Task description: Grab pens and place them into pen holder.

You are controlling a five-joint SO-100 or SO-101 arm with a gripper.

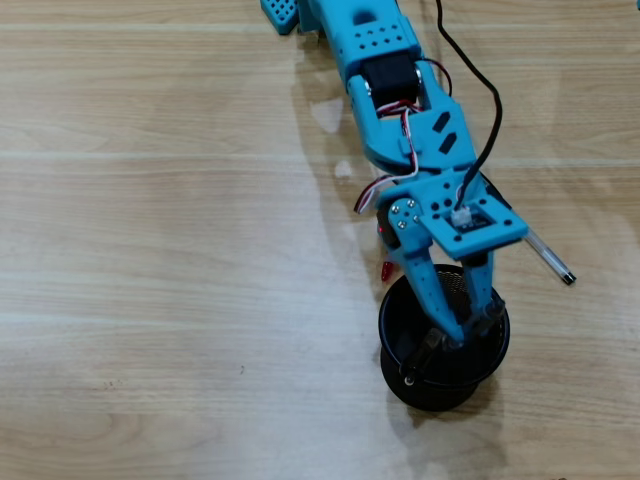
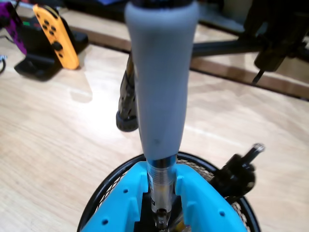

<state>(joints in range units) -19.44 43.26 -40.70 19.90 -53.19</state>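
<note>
No readable labels. Overhead: red pen [image 1: 385,270] peeks out left of the blue arm [image 1: 400,90], which reaches down-frame with the gripper [image 1: 462,335] over the pen holder [image 1: 400,345] — clear pen with black cap [image 1: 552,262] lies on the table at right. Wrist view: jaws pinch the grey-sleeved pen [image 2: 161,82] upright above the holder, black pen [image 2: 239,174] leaning on its right rim.

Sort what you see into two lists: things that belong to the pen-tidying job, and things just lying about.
Job: gripper; grey-sleeved pen it grips; holder; black pen inside it; red pen; clear pen.

Lying about: orange controller; purple controller; dock.
</note>
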